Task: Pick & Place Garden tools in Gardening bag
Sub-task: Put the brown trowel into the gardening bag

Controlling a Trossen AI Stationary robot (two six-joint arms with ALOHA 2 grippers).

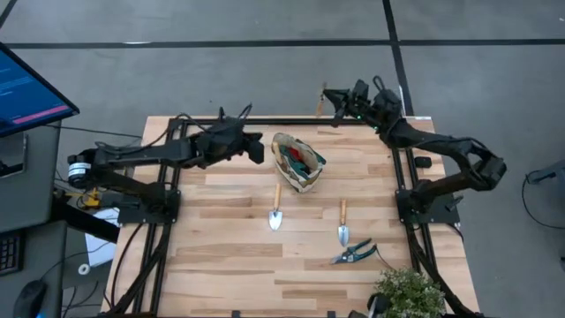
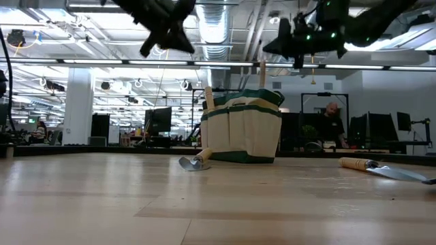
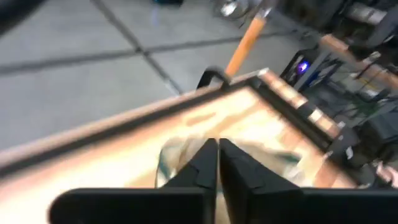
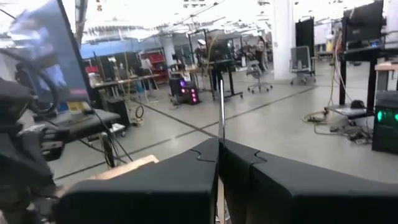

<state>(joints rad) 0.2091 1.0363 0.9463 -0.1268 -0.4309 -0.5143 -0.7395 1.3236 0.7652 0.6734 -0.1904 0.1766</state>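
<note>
Gardening bag (image 1: 297, 162) upright at table (image 1: 229, 256) centre-rear, red/black glove item (image 1: 303, 162) inside. L gripper (image 1: 257, 147) hovers just left of bag, fingers (image 3: 205, 163) pressed together, holding nothing. R gripper (image 1: 336, 108) raised past far table edge, right of bag, fingers (image 4: 205, 163) clamped on a wooden-handled trowel (image 1: 321, 99). On table nearer front: trowel no. 2 (image 1: 275, 210), trowel no. 3 (image 1: 342, 223), blue shears (image 1: 354, 253). Leafy plant (image 1: 409, 292) front-right corner.
</note>
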